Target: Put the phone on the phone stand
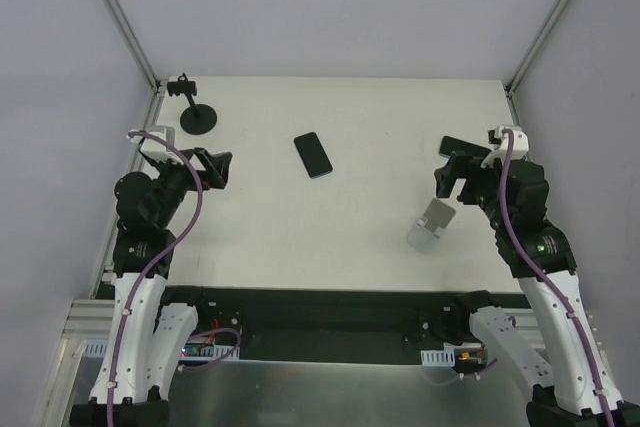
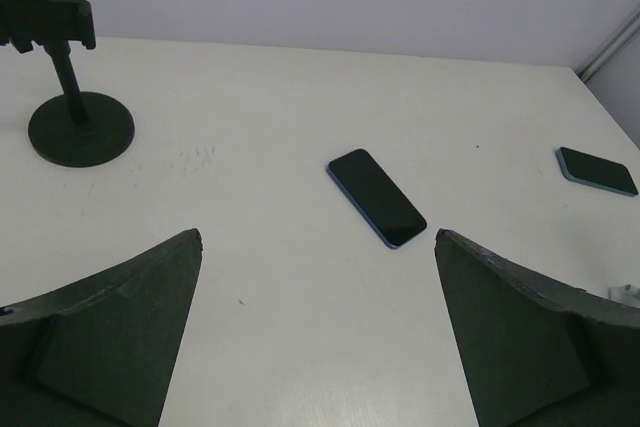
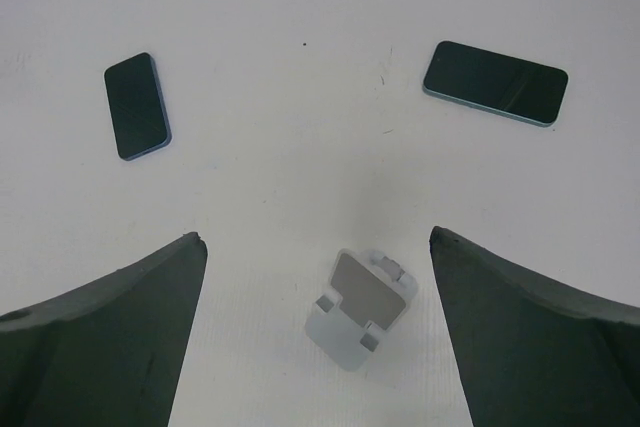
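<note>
**Both grippers open and empty, phones flat on table**

The left gripper has its jaws spread wide and holds nothing. The right gripper is the same.

The blue-edged phone lies flat mid-table, well apart from both grippers. A teal-edged phone lies flat at far right, close by the right gripper.

The silver phone stand sits near right, just below the right gripper. A black clamp stand is at far left.

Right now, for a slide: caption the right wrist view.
Open right gripper facing white phone stand; blue phone, teal phone beyond.
</note>
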`<action>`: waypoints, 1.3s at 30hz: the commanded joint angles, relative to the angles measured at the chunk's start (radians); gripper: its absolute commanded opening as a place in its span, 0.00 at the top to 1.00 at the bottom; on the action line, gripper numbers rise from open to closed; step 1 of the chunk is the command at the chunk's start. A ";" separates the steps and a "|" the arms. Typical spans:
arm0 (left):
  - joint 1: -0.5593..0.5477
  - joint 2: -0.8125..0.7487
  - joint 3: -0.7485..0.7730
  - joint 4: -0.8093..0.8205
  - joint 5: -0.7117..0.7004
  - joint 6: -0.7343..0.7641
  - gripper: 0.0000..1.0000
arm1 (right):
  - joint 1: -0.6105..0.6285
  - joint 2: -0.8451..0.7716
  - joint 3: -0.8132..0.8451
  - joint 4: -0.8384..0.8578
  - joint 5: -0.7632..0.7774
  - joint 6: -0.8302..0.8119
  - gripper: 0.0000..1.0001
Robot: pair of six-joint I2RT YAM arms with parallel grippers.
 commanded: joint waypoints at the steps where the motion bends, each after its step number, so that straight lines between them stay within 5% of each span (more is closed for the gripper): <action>1: 0.005 0.018 0.009 0.042 -0.025 -0.004 0.01 | -0.004 -0.039 -0.029 0.132 -0.014 0.026 0.04; 11: 0.040 0.098 0.017 0.003 -0.124 -0.052 0.01 | -0.004 0.000 -0.046 0.149 -0.072 0.020 0.04; 20: 0.235 0.345 0.095 0.013 0.046 -0.394 0.01 | -0.004 0.055 -0.024 0.128 -0.141 0.031 0.04; 24: 0.324 0.498 0.097 0.276 0.140 -0.614 0.01 | -0.003 0.027 -0.059 0.157 -0.181 0.038 0.04; 26: 0.337 0.563 0.116 0.373 0.123 -0.610 0.01 | -0.004 0.017 -0.081 0.204 -0.195 0.032 0.04; 31: 0.352 0.817 0.314 0.358 0.001 -0.408 0.01 | -0.004 0.049 -0.043 0.174 -0.230 0.008 0.04; 34: 0.384 0.963 0.406 0.424 0.139 -0.484 0.08 | -0.004 0.044 -0.032 0.161 -0.260 0.003 0.04; 39: 0.386 1.138 0.501 0.549 0.188 -0.673 0.03 | -0.004 0.017 -0.086 0.200 -0.273 0.011 0.04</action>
